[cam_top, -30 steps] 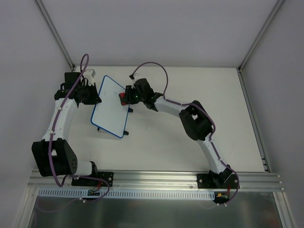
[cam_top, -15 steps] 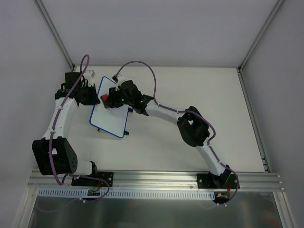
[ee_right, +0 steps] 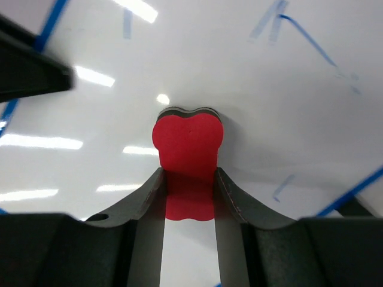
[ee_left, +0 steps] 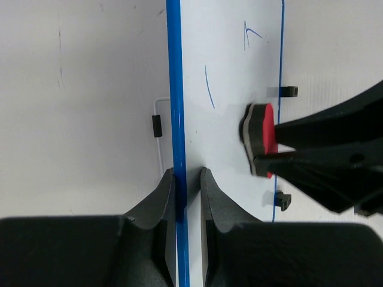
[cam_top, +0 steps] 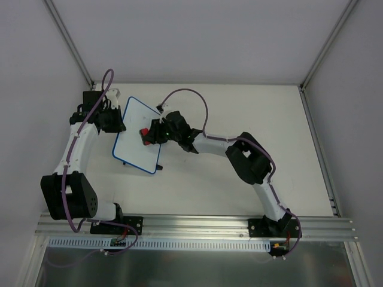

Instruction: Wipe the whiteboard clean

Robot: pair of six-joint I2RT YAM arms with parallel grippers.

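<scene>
The whiteboard (cam_top: 134, 128), white with a thin blue rim, lies at the left of the table. My left gripper (ee_left: 187, 179) is shut on its blue left rim (ee_left: 175, 89). My right gripper (ee_right: 187, 179) is shut on the red bone-shaped eraser (ee_right: 188, 149) and presses its dark pad against the board near the middle (cam_top: 145, 136). Faint blue marks remain on the board (ee_right: 299, 33), also seen in the left wrist view (ee_left: 209, 95). The eraser also shows in the left wrist view (ee_left: 260, 134).
Two small black feet (ee_left: 289, 91) stick out at the board's right edge. The board's white wire stand leg with a black sleeve (ee_left: 157, 125) shows beside the near rim. The enclosure walls (cam_top: 78, 66) stand close behind the left arm.
My right gripper swept the eraser left across the board to its upper left, then back right and down to the middle. My left gripper kept its hold on the rim.
</scene>
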